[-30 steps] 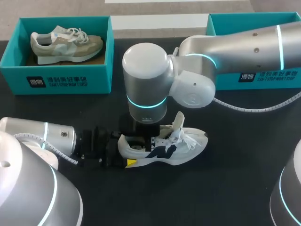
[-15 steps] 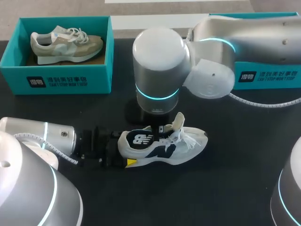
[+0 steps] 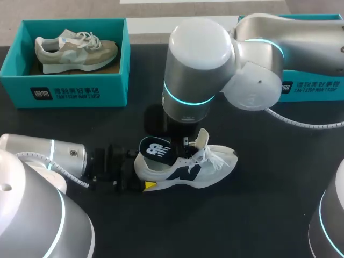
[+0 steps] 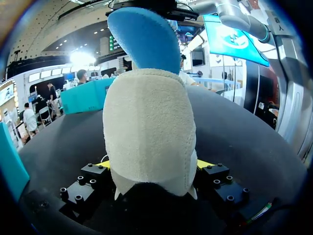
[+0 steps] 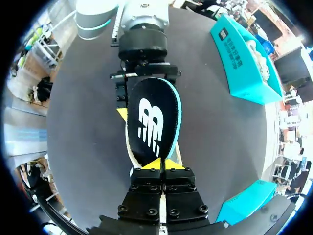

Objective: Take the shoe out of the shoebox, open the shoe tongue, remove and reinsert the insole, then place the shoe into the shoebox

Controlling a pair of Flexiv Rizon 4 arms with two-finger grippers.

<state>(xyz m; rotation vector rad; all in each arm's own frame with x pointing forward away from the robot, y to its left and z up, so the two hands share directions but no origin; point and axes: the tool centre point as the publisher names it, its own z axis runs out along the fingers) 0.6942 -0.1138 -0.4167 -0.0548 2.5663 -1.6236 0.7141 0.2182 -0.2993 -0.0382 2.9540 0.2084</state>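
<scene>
Presently: the black table [image 3: 269, 215] holds everything. The right arm [image 3: 204, 70] comes in from the far right and stands over the white shoe [image 3: 188, 172]. The left arm [image 3: 48, 156] lies low at the near left. Two teal boxes sit far: the left shoebox [image 3: 64, 91] with a tan shoe [image 3: 75, 48], and the right shoebox [image 3: 306, 86], contents hidden.

The white shoe lies mid-table, out of its box, toe right, heel left. The left gripper [image 4: 154, 166] clamps its heel from both sides. The insole [image 5: 154, 120] has its heel end lifted clear of the collar, and the right gripper [image 5: 160, 164] pinches its edge beside the tongue [image 3: 201, 138]. Its front part is not visible.

Judgement: the insole's long axis follows the shoe's, so withdrawal runs up and heelward, by the right arm.
</scene>
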